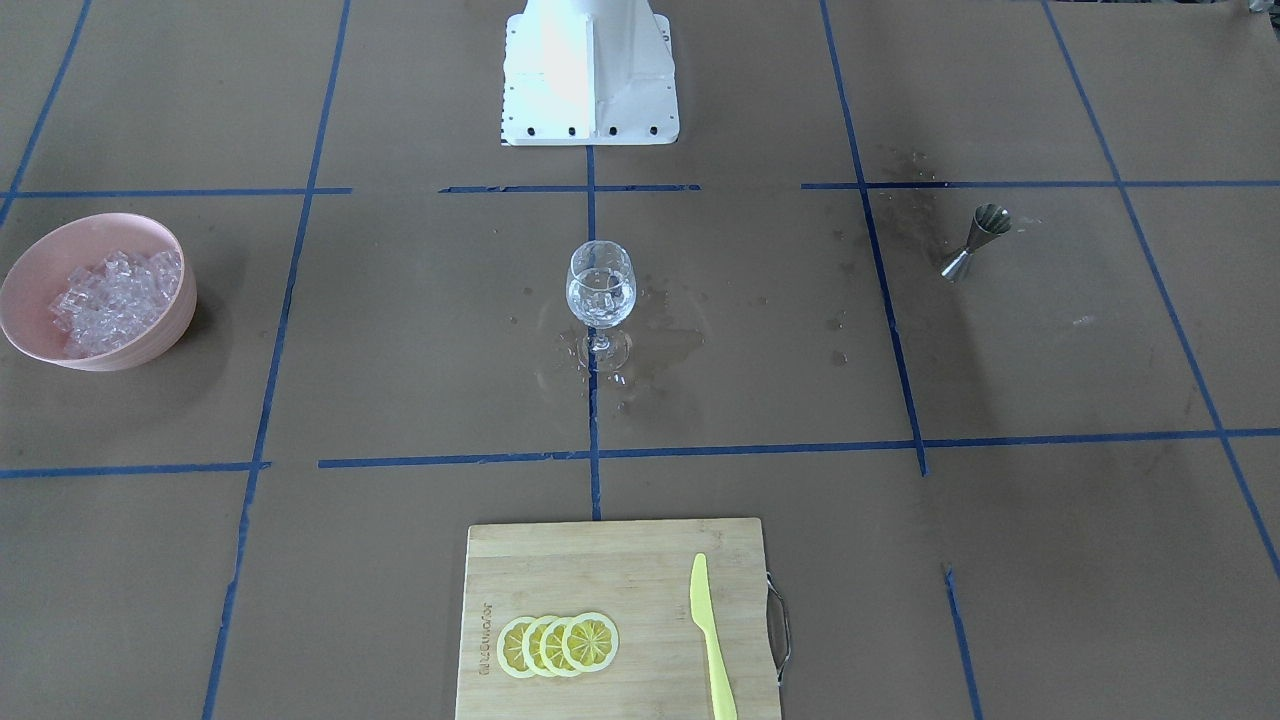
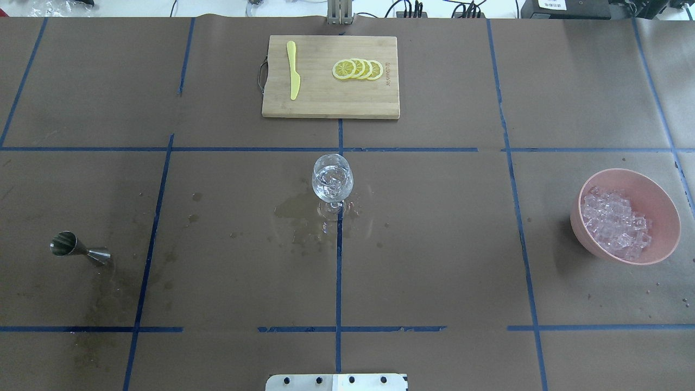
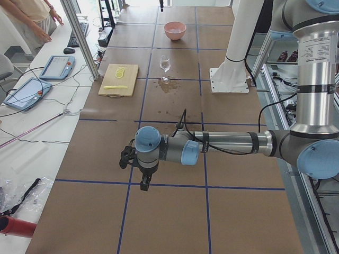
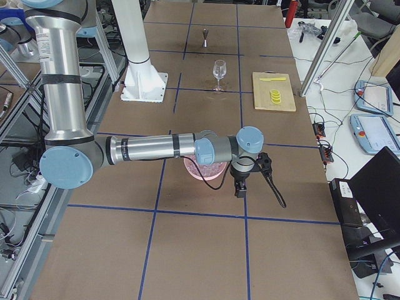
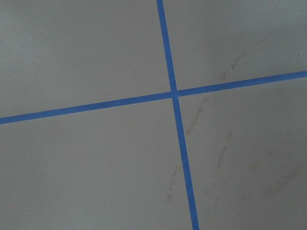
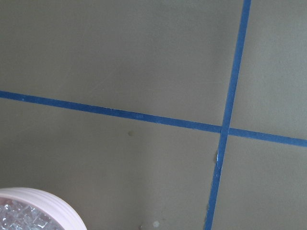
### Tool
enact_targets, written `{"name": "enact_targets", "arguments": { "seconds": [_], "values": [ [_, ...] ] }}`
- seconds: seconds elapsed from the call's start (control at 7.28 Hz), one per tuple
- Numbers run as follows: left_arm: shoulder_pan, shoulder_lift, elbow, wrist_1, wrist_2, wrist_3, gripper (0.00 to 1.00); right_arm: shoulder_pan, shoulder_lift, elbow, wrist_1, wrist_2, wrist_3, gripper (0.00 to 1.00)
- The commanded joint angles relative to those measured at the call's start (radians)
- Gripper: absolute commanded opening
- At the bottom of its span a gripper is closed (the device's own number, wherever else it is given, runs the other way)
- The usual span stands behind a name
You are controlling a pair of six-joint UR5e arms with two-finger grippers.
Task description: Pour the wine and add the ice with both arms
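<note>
near left arm reaches low over the table; far off, wine glass and pink bowl.

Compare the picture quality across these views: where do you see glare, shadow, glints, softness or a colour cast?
Front-facing view: the white pedestal is blown out by glare, and the pink bowl casts a soft shadow beside it. Overhead view: the ice and wine glass glint. Left wrist view: soft and washed-out grey around the tape cross. Right wrist view: a greenish tint.

Robotics lab, tape-gridded table, teach pendants, aluminium frame posts
</note>
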Motion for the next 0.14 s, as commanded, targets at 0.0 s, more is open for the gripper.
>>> {"name": "enact_targets", "arguments": {
  "seconds": [0.0],
  "values": [
    [0.000, 0.000, -0.001, 0.000, -0.001, 0.000, 1.00, 0.000, -0.001, -0.001, 0.000, 0.001, 0.000, 1.00]
  ]
}}
